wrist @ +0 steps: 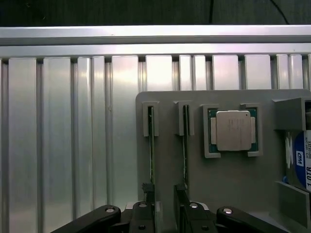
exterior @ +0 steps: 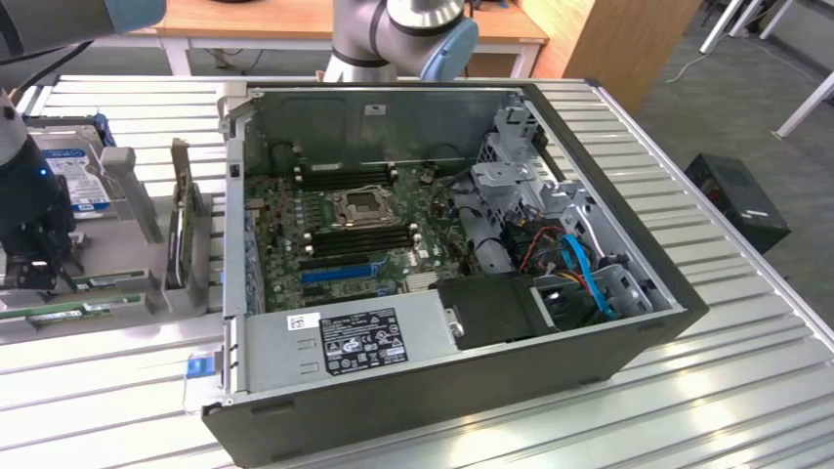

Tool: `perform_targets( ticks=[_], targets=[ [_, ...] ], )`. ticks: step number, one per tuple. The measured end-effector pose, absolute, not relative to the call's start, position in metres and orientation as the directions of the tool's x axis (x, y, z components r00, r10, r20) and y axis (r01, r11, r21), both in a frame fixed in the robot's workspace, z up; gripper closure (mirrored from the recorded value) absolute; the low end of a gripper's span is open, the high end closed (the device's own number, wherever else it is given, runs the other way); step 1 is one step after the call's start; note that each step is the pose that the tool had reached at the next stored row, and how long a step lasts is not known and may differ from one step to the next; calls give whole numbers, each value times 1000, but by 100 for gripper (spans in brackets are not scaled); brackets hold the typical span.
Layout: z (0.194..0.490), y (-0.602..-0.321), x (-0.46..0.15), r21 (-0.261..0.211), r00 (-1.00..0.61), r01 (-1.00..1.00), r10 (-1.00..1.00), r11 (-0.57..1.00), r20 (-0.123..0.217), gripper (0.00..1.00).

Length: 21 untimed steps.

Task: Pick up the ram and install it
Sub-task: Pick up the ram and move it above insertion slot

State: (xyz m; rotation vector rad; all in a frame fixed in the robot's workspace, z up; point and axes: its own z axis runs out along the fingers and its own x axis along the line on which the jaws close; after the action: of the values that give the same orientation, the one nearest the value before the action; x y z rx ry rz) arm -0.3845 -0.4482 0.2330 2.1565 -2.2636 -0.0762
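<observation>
At the exterior view's left you have the end effector [exterior: 35, 277] low over the grey holder [exterior: 131, 249] on the table [exterior: 743, 332]. Its jaws stand only partly open and grip nothing. In the wrist view the fingers [wrist: 148, 199] sit at the ends of the holder's two narrow slots. One ram stick [wrist: 151, 145] stands on edge in one slot and a second ram stick [wrist: 185, 145] in the slot beside it, both seated in the holder. You cannot tell whether the fingers touch either stick. Beside those slots a processor chip [wrist: 233, 130] lies in its own pocket, and past it is the hard drive [wrist: 299, 162] with the blue-and-white label.

Moving right in the exterior view, the expansion card [exterior: 183, 220] stands upright at the holder's edge, just beside the open computer case [exterior: 456, 391]. Inside you see the motherboard [exterior: 346, 230] with its processor socket [exterior: 358, 205], the power supply [exterior: 352, 337] nearest the camera, and blue cables [exterior: 584, 269] toward the right. Well right of the table, a black box [exterior: 736, 200] sits on the floor.
</observation>
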Motion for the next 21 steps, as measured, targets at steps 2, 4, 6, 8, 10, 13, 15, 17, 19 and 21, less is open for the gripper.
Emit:
perform_targets(
  ticks=[2,4,6,8,10,13,15,17,19,21],
  targets=[
    [231,-448,-384,45,-49,-998,-999,48,-23,70],
    [230,-448,-384,45,-49,-998,-999,48,-23,70],
    [230,-448,-385,45,-49,-998,-999,48,-23,70],
    [230,-448,-384,45,-49,-998,-999,48,-23,70],
    [229,-449,-384,45,-49,-998,-999,48,-23,70],
    [229,-452,-384,45,-49,-998,-999,48,-23,70],
    [229,-454,-384,45,-49,-998,-999,48,-23,70],
    [229,-456,-384,45,-49,-998,-999,48,-23,70],
    [229,-457,-384,45,-49,-998,-999,48,-23,70],
    [229,-457,-385,45,-49,-998,-999,48,-23,70]
  ],
)
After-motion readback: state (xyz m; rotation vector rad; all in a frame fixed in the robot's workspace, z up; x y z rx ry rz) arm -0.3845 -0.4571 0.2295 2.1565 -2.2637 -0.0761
